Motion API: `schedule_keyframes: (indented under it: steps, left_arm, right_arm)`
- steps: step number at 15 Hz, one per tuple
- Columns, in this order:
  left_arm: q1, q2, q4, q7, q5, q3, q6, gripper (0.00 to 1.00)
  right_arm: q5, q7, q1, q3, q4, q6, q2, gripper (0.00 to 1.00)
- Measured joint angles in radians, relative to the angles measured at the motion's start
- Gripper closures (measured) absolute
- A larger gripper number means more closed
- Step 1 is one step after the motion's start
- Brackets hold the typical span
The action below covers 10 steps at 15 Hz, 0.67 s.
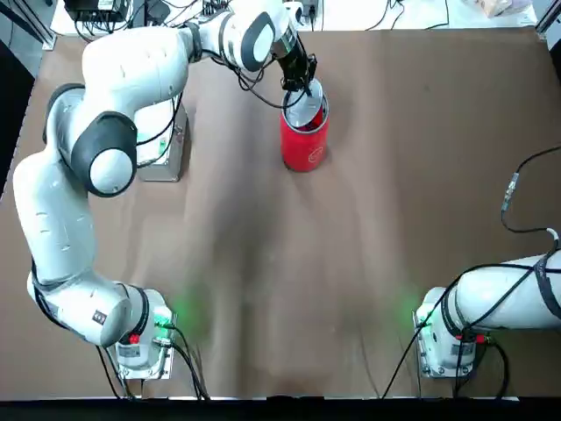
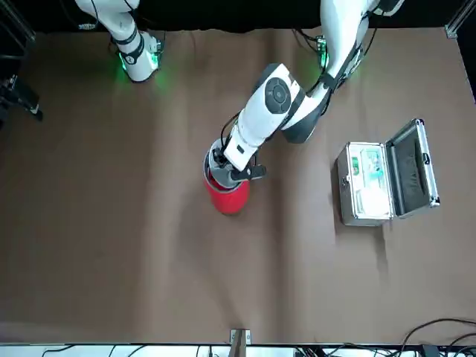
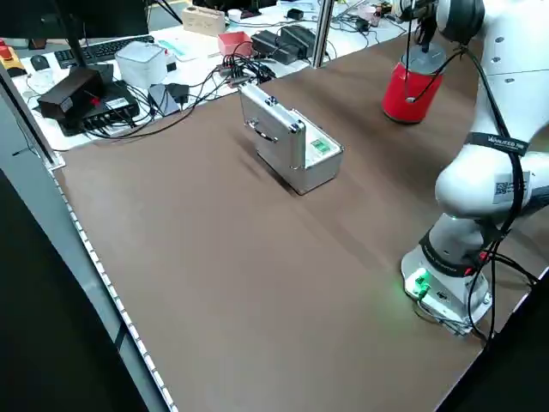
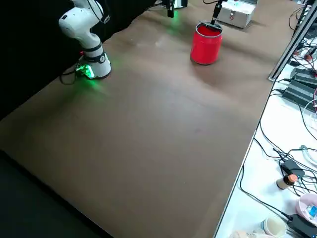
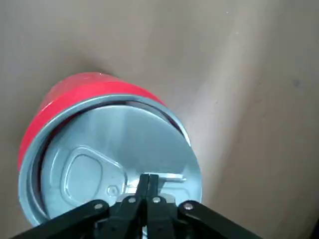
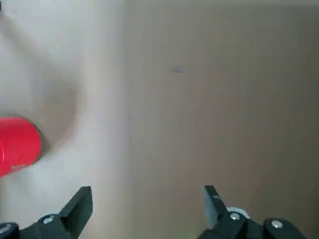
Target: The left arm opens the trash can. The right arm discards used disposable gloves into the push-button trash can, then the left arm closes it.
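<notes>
While the left gripper (image 5: 148,177) is bringing its two fingers together, clenched with nothing visible between them, its tips are meeting the upper face of the grey lid (image 5: 117,139) or hovering just above it (which of the two, I cannot tell). Beneath, the lid is sitting tilted over the trash can (image 1: 304,147), leaving a gap on the side facing the robot's bases and its right arm. The can is standing upright, its long axis running vertically, so closing is probably calling for a downward push; an off-centre push could be tipping it. The left arm (image 1: 66,206) is clearly the nearer one. Farther out, the silver box (image 2: 366,182) is standing open on the left arm's side, well apart from the can. Across the table (image 1: 421,202), the right gripper (image 6: 148,191) is waiting released, fingers spread and empty, leaving the can's surroundings unobstructed. The gloves are not showing.
</notes>
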Motion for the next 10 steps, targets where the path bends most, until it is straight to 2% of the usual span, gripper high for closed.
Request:
schedule_keyframes:
  steps: [10]
  left_arm:
    - [-0.015, 0.039, 0.001, 0.0, 0.035, 0.001, 0.017, 0.99]
  right_arm:
    - [0.0, 0.0, 0.0, 0.002, 0.0, -0.004, 0.0, 0.01]
